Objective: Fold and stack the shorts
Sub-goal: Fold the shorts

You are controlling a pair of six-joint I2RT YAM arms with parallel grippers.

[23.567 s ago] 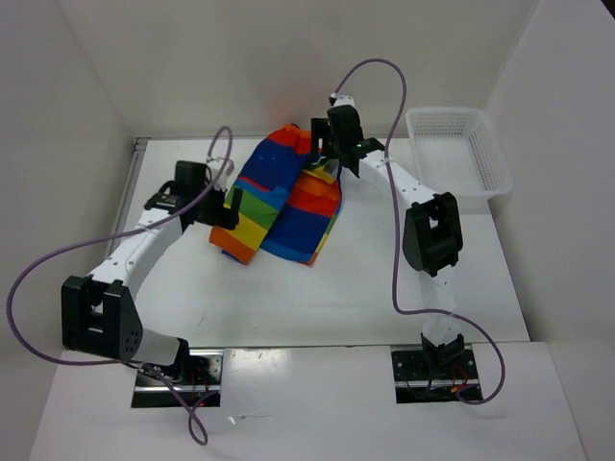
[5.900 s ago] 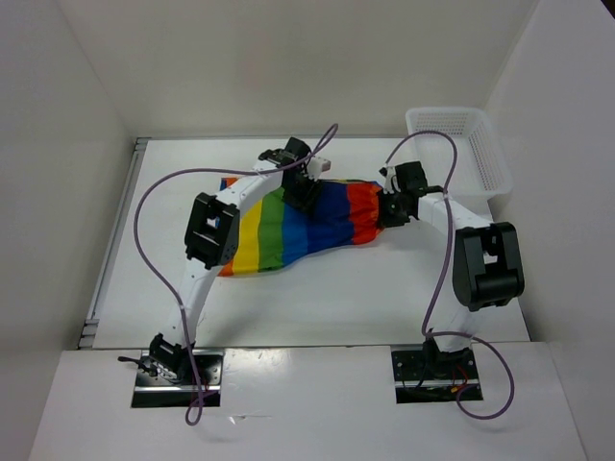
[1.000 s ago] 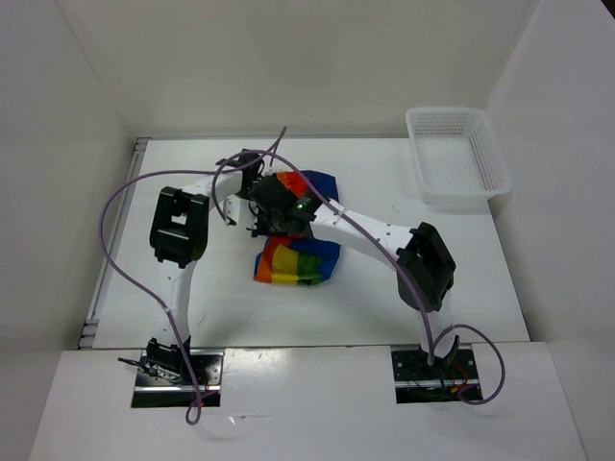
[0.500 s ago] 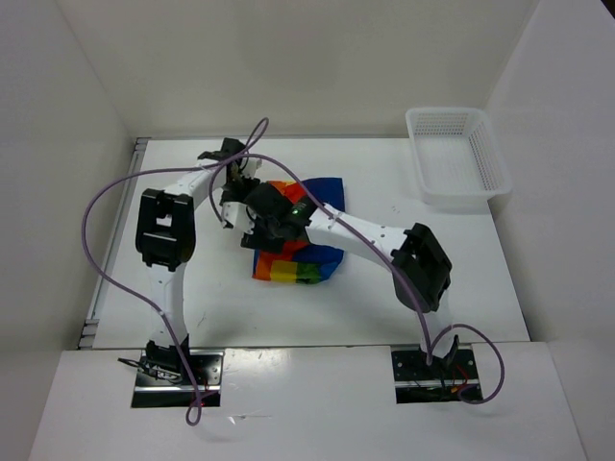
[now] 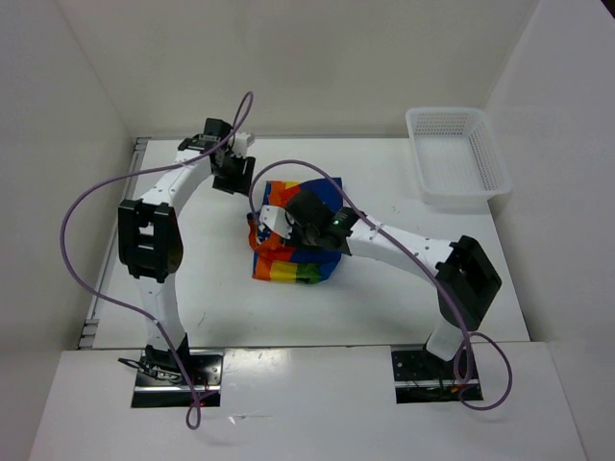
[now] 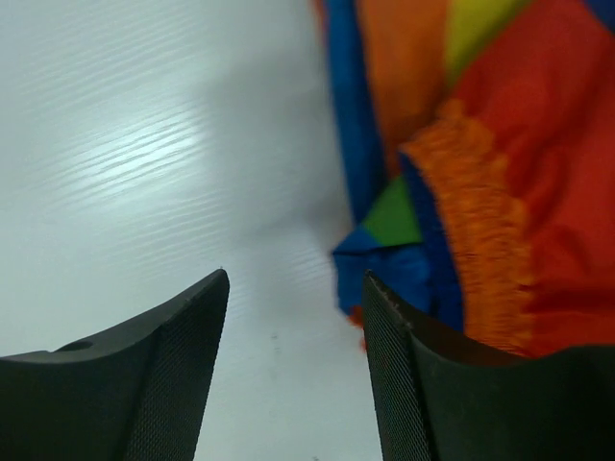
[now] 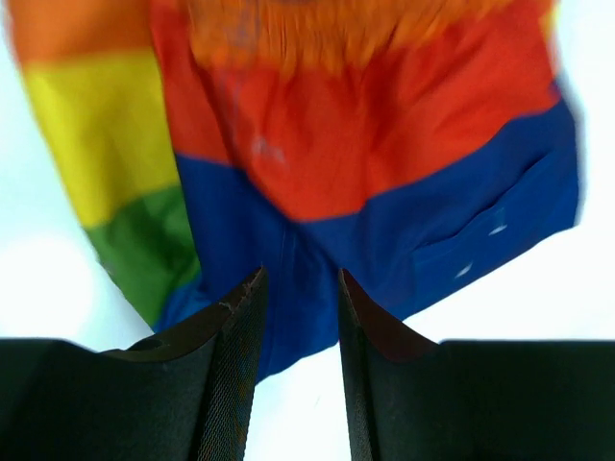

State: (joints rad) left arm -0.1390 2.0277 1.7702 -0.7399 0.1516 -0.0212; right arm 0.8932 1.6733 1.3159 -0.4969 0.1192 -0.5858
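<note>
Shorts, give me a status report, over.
Left gripper open, just off the shorts. Right gripper mostly shut, above them. Shorts folded in a compact bundle. Basket far right, out of the way.

White links [image 5: 404,252], chunky black joints [image 5: 144,240], purple cables [image 5: 63,233] behind; left pincer [image 6: 295,279] and right pincer [image 7: 302,274] have black, finely textured fingers [image 6: 173,384]

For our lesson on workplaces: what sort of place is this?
Probably a robotics lab cell: a left arm and right arm bolted to a white table, plain white walls, mesh basket and rainbow shorts.
</note>
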